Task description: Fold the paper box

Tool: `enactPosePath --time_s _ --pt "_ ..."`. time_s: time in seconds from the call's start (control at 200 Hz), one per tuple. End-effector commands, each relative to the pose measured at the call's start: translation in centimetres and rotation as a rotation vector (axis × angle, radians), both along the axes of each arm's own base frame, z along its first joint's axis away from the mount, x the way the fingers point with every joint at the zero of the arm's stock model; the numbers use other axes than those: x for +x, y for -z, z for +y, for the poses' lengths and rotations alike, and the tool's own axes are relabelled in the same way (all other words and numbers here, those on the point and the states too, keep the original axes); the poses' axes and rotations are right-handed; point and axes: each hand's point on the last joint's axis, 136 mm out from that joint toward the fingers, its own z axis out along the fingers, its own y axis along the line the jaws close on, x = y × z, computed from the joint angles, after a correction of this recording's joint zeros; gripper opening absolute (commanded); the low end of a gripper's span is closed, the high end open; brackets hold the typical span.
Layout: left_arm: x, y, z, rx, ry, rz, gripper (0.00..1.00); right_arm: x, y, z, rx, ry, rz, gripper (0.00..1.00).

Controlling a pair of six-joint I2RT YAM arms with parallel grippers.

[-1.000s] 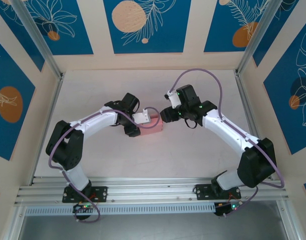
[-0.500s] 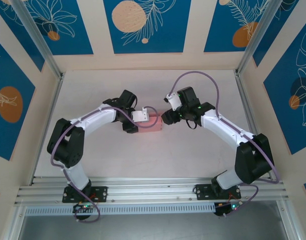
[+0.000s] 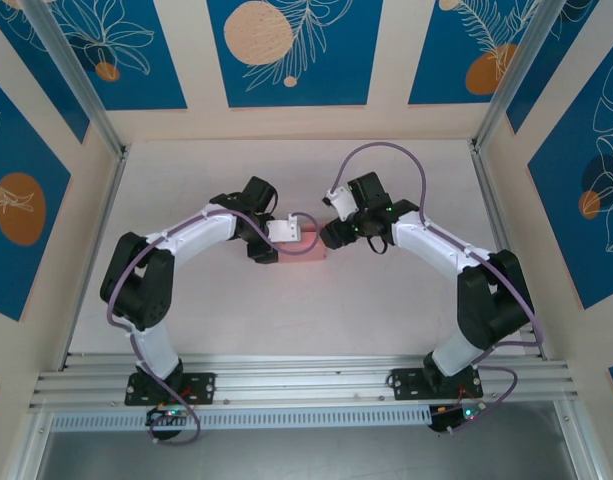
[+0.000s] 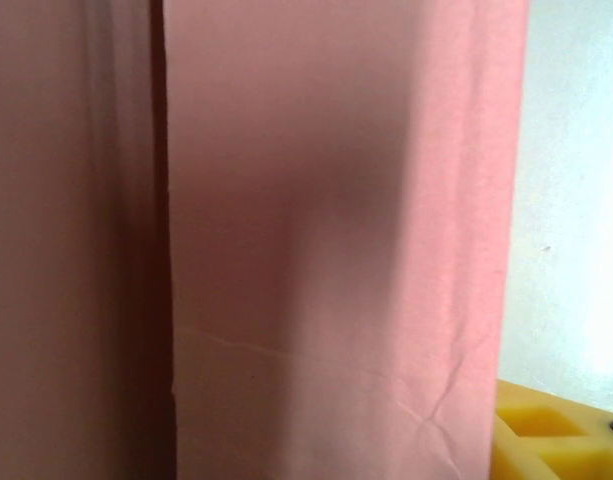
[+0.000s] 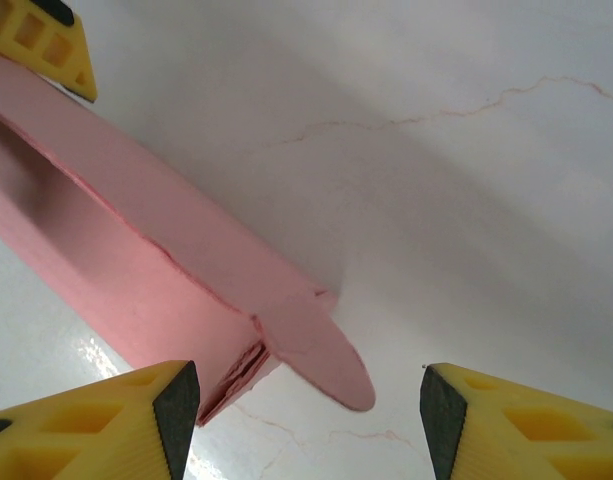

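right hand point(image 5: 306, 410) stood open, its fingertips spread either side of the rounded tab point(image 5: 321, 360) at the end of the paper box point(image 5: 136, 260), touching nothing. left hand point(image 3: 286, 233) sat over the box's other end, one yellow fingertip point(image 4: 546, 440) just beside its edge; whether it clamped the card could not be told. the box lay flat on the bench point(image 5: 466, 150) between the two hands. it looked light, thin and easily creased, and likely to slide. it seemed best pinched gently at the tab with the far end pinned.
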Motion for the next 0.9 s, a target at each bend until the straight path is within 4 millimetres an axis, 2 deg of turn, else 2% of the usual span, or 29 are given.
enactPosePath --time_s 0.0,0.31,0.51,0.715,0.895 --pt "0.2 -0.2 0.3 0.005 0.017 0.013 0.59 1.1 -1.3 0.0 0.005 0.0 -0.032 0.61" --pt "0.4 -0.2 0.3 0.007 0.008 0.009 0.59 1.2 -1.0 0.3 0.006 0.002 -0.009 0.4" --pt "0.4 0.0 0.3 0.013 0.009 0.01 0.59 1.4 -0.5 0.4 -0.001 0.007 0.003 0.39" --pt "0.6 0.0 0.4 0.013 -0.004 0.001 0.59 1.3 -1.2 1.2 0.009 0.014 0.008 0.26" --pt "0.9 -0.1 0.5 0.017 -0.032 -0.003 0.58 0.5 -1.7 1.9 -0.016 0.04 0.018 0.25"
